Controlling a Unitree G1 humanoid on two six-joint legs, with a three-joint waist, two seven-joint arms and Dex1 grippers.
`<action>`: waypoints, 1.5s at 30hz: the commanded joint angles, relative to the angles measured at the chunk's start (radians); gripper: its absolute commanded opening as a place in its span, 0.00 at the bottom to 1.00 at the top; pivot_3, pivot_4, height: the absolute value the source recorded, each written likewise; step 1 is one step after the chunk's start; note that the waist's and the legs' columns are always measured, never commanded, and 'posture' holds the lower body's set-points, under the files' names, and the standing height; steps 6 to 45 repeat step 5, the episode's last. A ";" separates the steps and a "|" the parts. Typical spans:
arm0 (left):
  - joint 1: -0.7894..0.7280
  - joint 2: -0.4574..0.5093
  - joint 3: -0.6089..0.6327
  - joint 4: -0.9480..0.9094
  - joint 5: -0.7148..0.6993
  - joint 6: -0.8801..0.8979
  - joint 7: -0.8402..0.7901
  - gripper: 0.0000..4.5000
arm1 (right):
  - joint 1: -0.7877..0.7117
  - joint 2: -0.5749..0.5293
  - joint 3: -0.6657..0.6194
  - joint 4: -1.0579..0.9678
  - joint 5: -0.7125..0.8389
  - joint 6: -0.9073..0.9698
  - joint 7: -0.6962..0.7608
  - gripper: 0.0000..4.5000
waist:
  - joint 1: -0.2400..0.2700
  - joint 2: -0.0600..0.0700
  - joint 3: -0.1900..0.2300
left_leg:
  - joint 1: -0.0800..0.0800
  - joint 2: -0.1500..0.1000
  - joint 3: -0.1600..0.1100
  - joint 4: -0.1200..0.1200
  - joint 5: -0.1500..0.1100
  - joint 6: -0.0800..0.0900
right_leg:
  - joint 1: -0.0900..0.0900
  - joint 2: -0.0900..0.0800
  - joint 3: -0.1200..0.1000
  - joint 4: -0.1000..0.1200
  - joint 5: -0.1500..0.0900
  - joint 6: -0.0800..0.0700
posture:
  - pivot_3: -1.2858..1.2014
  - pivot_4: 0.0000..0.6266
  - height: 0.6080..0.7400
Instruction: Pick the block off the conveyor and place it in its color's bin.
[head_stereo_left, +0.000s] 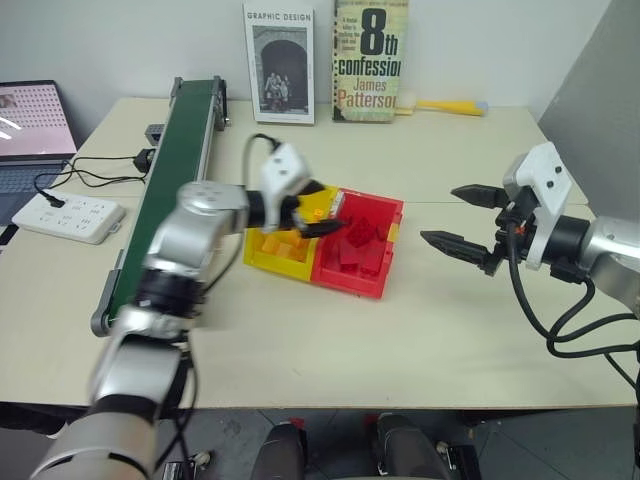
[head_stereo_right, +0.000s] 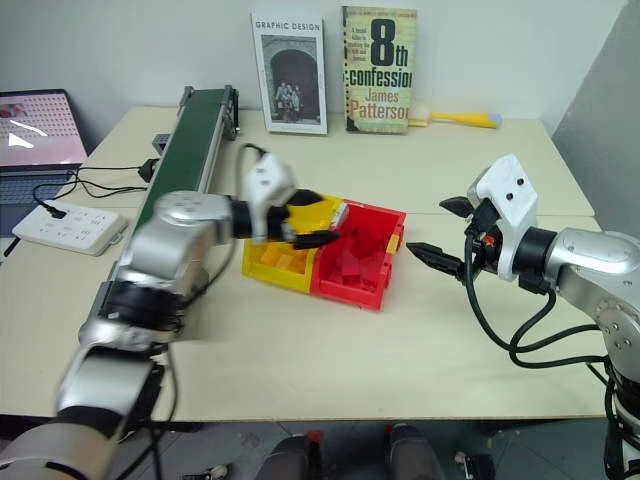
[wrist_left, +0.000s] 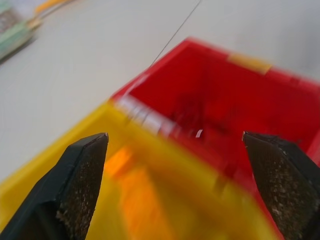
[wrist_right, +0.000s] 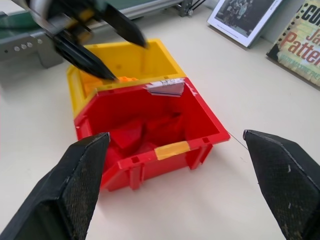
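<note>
We judge the drop done: our left gripper (head_stereo_left: 325, 213) hangs over the seam between the yellow tray (head_stereo_left: 262, 255) and the red bin (head_stereo_left: 368, 281), jaws wide and empty, the block apparently among the red bricks (wrist_right: 145, 132) inside, our right gripper (head_stereo_left: 462, 215) wide and empty, so next we return to the conveyor (head_stereo_left: 175, 160).

Left gripper (head_stereo_left: 322, 212), blurred, seemingly open, hovers over the yellow tray (head_stereo_left: 262, 252) beside the bin (head_stereo_left: 345, 280).

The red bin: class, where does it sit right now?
In the left eye view, the red bin sits mid-table, joined to the yellow bin on its left, between both grippers.
</note>
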 joint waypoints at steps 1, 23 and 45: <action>0.062 0.106 0.116 -0.134 -0.064 0.083 -0.027 0.99 | -0.047 -0.016 0.041 0.076 -0.048 -0.101 0.077 1.00 | 0.002 0.000 0.000 | 0.000 0.000 0.000 0.000 0.000 0.000 | 0.000 0.000 0.000 0.000 0.000 0.000 | 0.52 0.24 1.00; 0.151 0.173 0.198 -0.218 -0.095 0.125 -0.010 0.99 | -0.064 -0.010 0.090 0.141 -0.078 -0.157 0.139 1.00 | 0.018 0.000 0.000 | -0.001 -0.001 -0.001 0.001 0.000 0.000 | 0.001 -0.001 -0.002 -0.001 0.000 0.000 | 0.52 0.24 1.00; 0.151 0.173 0.198 -0.218 -0.095 0.125 -0.010 0.99 | -0.064 -0.010 0.090 0.141 -0.078 -0.157 0.139 1.00 | 0.018 0.000 0.000 | -0.001 -0.001 -0.001 0.001 0.000 0.000 | 0.001 -0.001 -0.002 -0.001 0.000 0.000 | 0.52 0.24 1.00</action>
